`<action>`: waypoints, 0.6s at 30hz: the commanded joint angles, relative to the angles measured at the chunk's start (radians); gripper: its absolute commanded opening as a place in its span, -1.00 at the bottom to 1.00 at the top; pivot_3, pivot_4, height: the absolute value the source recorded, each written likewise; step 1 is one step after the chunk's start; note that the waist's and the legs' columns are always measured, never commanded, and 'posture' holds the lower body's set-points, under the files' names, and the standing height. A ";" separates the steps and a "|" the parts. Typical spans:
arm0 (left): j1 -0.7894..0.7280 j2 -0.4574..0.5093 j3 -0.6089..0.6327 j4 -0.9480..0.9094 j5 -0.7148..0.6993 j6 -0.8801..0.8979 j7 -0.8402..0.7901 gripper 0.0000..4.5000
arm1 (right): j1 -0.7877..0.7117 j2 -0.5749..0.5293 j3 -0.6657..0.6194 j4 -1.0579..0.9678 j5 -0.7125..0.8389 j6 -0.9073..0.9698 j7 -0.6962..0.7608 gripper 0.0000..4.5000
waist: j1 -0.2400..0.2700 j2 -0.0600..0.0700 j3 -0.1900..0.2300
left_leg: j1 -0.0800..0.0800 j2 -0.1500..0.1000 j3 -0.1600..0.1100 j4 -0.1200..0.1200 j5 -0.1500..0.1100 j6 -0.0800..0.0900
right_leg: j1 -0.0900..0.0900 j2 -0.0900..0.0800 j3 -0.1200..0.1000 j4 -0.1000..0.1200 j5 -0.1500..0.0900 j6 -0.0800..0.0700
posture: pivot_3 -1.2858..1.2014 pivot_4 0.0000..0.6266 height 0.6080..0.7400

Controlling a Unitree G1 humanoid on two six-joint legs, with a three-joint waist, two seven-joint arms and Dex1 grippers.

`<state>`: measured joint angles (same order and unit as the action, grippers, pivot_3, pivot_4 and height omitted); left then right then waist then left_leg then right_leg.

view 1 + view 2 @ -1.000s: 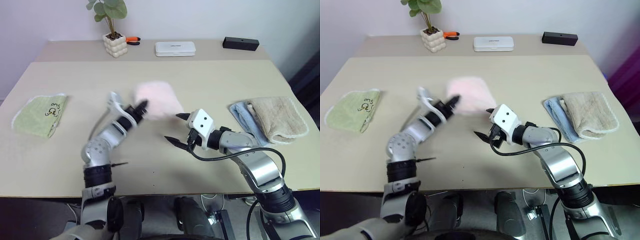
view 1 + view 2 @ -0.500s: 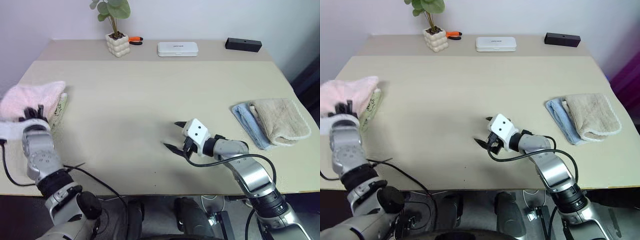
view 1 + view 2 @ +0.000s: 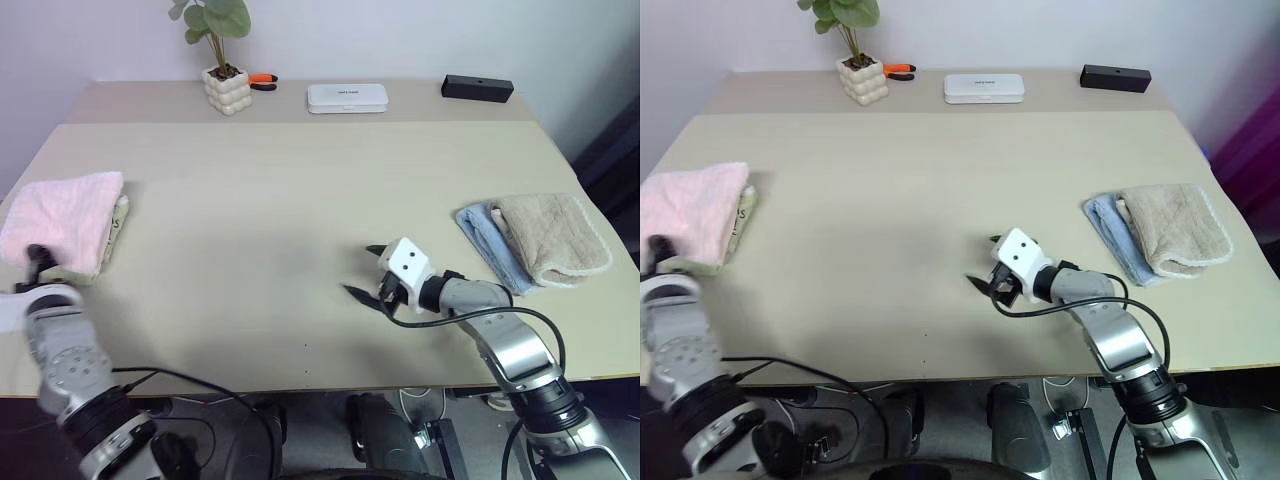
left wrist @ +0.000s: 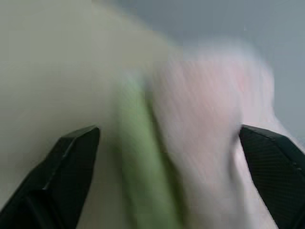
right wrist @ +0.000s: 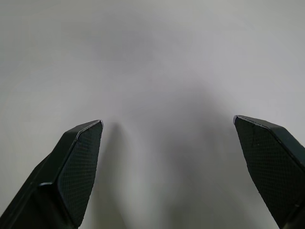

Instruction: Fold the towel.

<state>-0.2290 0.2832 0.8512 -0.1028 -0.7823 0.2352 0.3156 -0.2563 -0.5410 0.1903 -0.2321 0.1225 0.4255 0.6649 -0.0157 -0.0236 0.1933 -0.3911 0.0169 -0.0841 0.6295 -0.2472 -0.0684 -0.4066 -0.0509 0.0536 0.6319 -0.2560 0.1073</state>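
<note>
Towel [image 3: 62,218] folded, stacked on green towel [image 3: 118,222] at tabletop [image 3: 300,200] edge. My left hand [image 4: 174,179] spread, right hand [image 3: 362,272] spread. Risk: retreating left hand snags stack, drags it off.

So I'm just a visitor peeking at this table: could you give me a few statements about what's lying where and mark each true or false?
1. The pink towel lies on top of the green towel. True.
2. The right gripper is clamped on the beige towel. False: it is open over bare table, apart from that towel.
3. The beige towel overlaps a blue towel. True.
4. The potted plant stands beside the pink towel. False: it stands at the table's far edge.
5. The left gripper is open. True.
</note>
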 commanded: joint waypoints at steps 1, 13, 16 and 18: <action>0.032 0.146 -0.197 -0.145 0.123 0.024 -0.198 0.98 | -0.022 0.020 -0.074 -0.018 0.027 -0.001 -0.033 1.00 | 0.012 0.000 0.000 | 0.000 0.000 0.000 0.000 0.000 0.000 | 0.001 0.000 0.000 0.000 0.000 0.000 | 0.03 -0.52 0.96; 0.101 0.236 -0.777 -0.202 0.328 0.066 -0.672 0.98 | 0.023 0.079 -0.241 -0.016 0.041 0.081 -0.217 1.00 | -0.010 0.003 0.000 | 0.000 0.001 0.002 -0.003 0.000 0.000 | -0.002 0.001 0.003 0.000 0.000 -0.001 | 0.03 -0.52 0.96; 0.116 0.248 -0.812 -0.170 0.361 0.049 -0.751 0.98 | 0.061 0.081 -0.272 -0.051 0.055 0.082 -0.227 1.00 | -0.011 0.003 0.000 | 0.000 0.002 0.001 -0.004 0.000 0.000 | -0.003 0.003 0.003 0.001 0.000 -0.001 | 0.03 -0.52 0.96; 0.116 0.243 -0.809 -0.162 0.360 0.052 -0.781 0.98 | 0.070 0.078 -0.292 -0.058 0.053 0.076 -0.238 1.00 | -0.010 0.003 0.000 | 0.000 0.002 0.001 -0.003 0.000 0.000 | -0.002 0.003 0.003 0.001 0.000 -0.001 | 0.03 -0.52 0.96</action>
<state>-0.1098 0.5198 0.0313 -0.2482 -0.4278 0.3125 -0.4385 -0.1786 -0.4596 -0.0643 -0.2414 0.1663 0.5168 0.4377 -0.0256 -0.0204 0.1930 -0.3919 0.0185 -0.0826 0.6278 -0.2471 -0.0685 -0.4089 -0.0483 0.0570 0.6328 -0.2564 0.1058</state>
